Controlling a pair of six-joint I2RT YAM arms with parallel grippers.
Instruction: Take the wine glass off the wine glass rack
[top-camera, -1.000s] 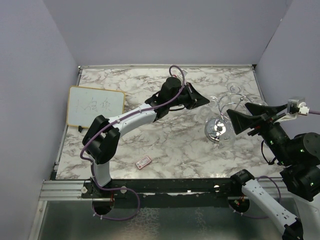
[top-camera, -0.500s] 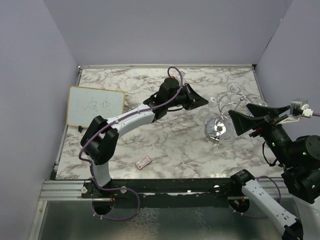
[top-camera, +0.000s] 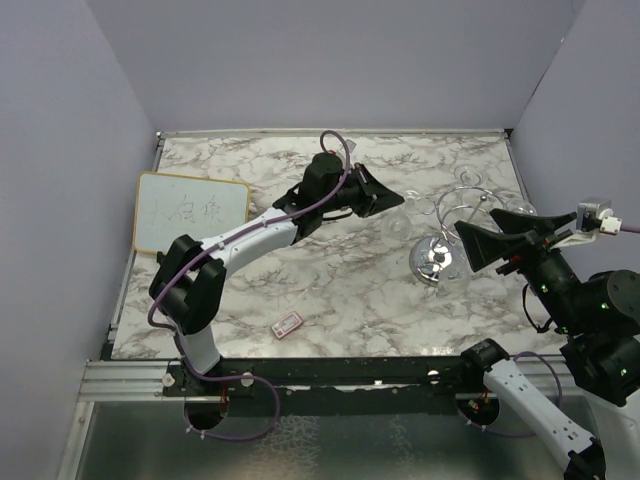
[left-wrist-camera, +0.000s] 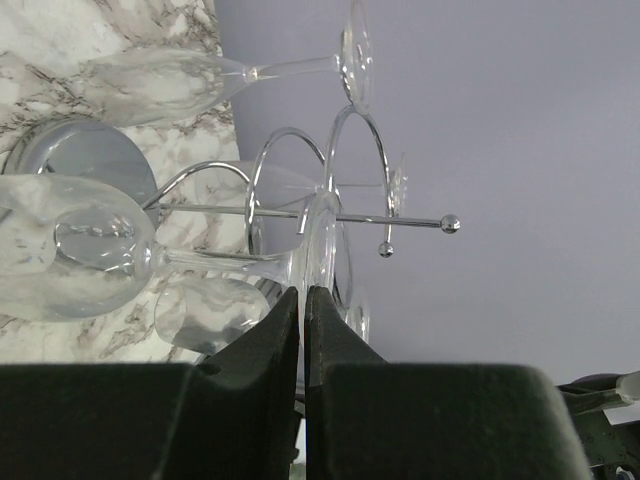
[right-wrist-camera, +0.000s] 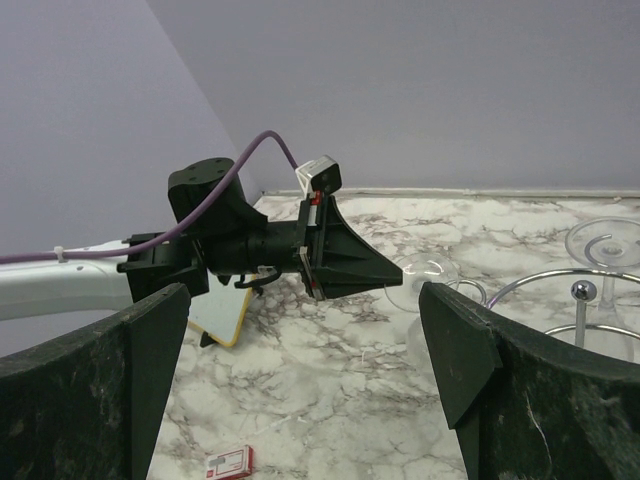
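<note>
Left gripper pinched shut on the foot rim of the wine glass | wine glass hung upside down in the air beside the rack, seemingly clear of its loops, hard to tell | right gripper gaped wide, near the rack, touching nothing.

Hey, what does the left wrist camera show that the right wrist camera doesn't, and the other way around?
Only the left wrist view shows, close up, the left gripper pinching the foot of a wine glass, and the chrome disc base. Only the right wrist view shows the open right gripper close up, the left arm from outside, the whiteboard and a small red card. Both show the wine glass rack, the held glass and the marble table.
</note>
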